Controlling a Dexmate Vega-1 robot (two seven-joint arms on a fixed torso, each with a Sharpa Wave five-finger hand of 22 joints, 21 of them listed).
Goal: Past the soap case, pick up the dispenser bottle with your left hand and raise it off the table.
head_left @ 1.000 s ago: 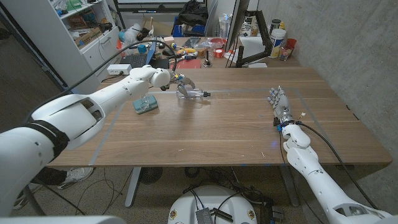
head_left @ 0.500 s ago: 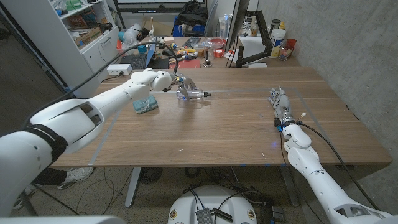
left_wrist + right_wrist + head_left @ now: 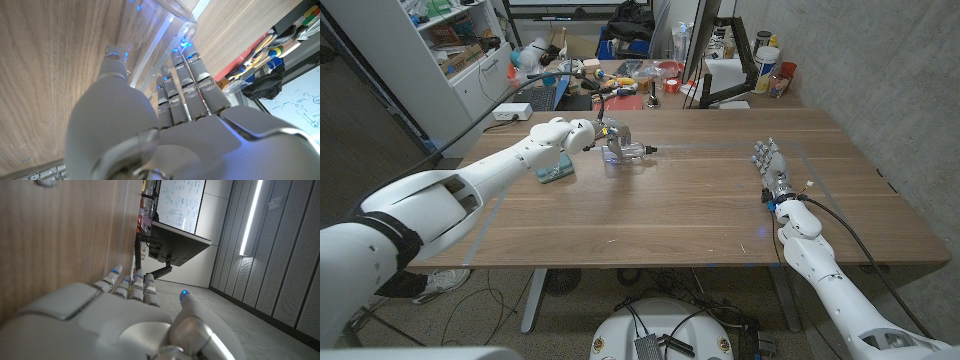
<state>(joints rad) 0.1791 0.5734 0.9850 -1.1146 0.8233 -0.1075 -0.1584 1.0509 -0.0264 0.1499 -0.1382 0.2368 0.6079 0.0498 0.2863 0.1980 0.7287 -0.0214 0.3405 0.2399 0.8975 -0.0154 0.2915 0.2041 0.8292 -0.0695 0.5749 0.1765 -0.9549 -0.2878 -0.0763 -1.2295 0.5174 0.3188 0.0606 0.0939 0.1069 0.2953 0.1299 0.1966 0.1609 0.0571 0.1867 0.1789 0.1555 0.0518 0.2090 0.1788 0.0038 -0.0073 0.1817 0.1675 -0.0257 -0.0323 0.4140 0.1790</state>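
Open wood across the centre and lower half of the head view's table [image 3: 660, 215]; free passage there only between the two arms. Upper left of centre obstructed: soap case [image 3: 553, 169] lying just under the left forearm, with the clear dispenser bottle [image 3: 625, 152] just beyond it, enclosed by the left hand [image 3: 603, 135]. Narrow gap only between case and bottle. Right side partly taken by the right hand [image 3: 770, 167], standing near the table's right edge, well apart from the bottle. Far edge at the frame's top crowded with clutter [image 3: 650, 75] and a monitor arm [image 3: 725, 95].
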